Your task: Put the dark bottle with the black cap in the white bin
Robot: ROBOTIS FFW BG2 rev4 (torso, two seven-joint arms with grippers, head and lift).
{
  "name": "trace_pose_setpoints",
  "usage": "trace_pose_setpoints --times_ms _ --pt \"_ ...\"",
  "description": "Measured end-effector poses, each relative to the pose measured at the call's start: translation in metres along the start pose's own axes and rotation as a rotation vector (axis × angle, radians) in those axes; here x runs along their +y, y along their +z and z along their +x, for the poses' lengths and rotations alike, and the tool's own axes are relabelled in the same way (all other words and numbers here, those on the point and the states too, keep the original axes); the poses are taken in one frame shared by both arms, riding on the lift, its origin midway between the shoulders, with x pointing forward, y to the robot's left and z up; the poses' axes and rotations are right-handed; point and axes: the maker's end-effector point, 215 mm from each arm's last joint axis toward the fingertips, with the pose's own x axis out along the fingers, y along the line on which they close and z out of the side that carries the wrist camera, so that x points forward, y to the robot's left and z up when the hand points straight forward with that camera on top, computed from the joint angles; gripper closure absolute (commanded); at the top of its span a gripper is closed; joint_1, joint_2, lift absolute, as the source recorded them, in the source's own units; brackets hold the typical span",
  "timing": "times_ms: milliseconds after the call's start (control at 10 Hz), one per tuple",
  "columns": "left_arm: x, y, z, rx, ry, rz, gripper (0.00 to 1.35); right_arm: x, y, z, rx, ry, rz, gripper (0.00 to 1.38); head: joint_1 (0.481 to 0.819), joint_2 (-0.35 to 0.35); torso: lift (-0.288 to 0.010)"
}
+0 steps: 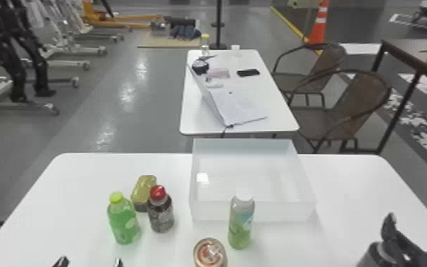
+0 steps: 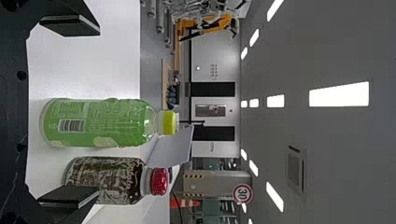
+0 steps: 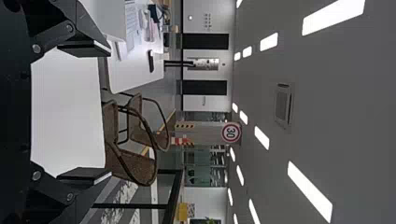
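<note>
Dark bottle [image 1: 161, 214], upright and capped in red rather than black, stood left of the white bin [image 1: 280, 211] in my head view, ahead and rightward of the left gripper [image 1: 89, 262], the nearer claw. In the left wrist view, its fingers were wide, with the green bottle [image 2: 100, 122] between their lines and my target partly behind one finger, likely calling for a rightward shift. In the right wrist view, the right gripper [image 3: 84, 112] gaped by the table [image 3: 67, 112].

The right gripper [image 1: 416, 222] is black with round silver screws [image 3: 36, 48]
</note>
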Motion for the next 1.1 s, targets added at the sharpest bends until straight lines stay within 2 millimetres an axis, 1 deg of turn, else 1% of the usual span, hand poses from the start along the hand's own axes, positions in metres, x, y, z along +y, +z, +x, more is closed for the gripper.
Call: trace_pose_setpoints --times_ms 100,200,300,400,500,700,800,1000,1100 --pt "0.0 0.0 0.0 0.001 0.0 0.0 0.1 -0.009 -0.005 0.001 0.008 -0.011 0.005 0.35 0.549 0.0 -0.1" --pt "0.0 0.0 -0.001 0.001 0.0 0.0 0.1 -0.01 -0.012 0.005 0.016 0.005 0.014 0.31 0.549 0.0 -0.1" --pt "0.0 0.0 0.0 0.001 -0.001 0.0 0.1 -0.006 -0.017 0.01 0.021 0.022 0.018 0.21 0.549 0.0 -0.1" --pt "0.0 -0.001 0.0 0.001 -0.001 -0.001 0.1 0.003 -0.024 0.015 0.03 0.043 0.029 0.06 0.549 0.0 -0.1" --pt "-0.001 -0.001 0.0 0.001 -0.001 -0.002 0.1 0.016 -0.031 0.021 0.039 0.072 0.043 0.0 0.549 0.0 -0.1" --pt "-0.001 -0.001 0.0 0.0 0.0 -0.005 0.1 0.033 -0.04 0.026 0.049 0.097 0.052 0.0 0.549 0.0 -0.1" --pt "0.0 -0.001 0.0 -0.002 0.001 -0.006 0.1 0.035 -0.044 0.025 0.053 0.096 0.056 0.03 0.549 0.0 -0.1" --pt "0.0 -0.001 -0.001 -0.001 0.003 -0.008 0.1 0.032 -0.046 0.022 0.042 0.083 0.075 0.13 0.549 0.0 -0.1" --pt "0.0 -0.002 -0.001 0.0 0.003 -0.01 0.1 0.03 -0.047 0.021 0.044 0.071 0.069 0.14 0.549 0.0 -0.1"
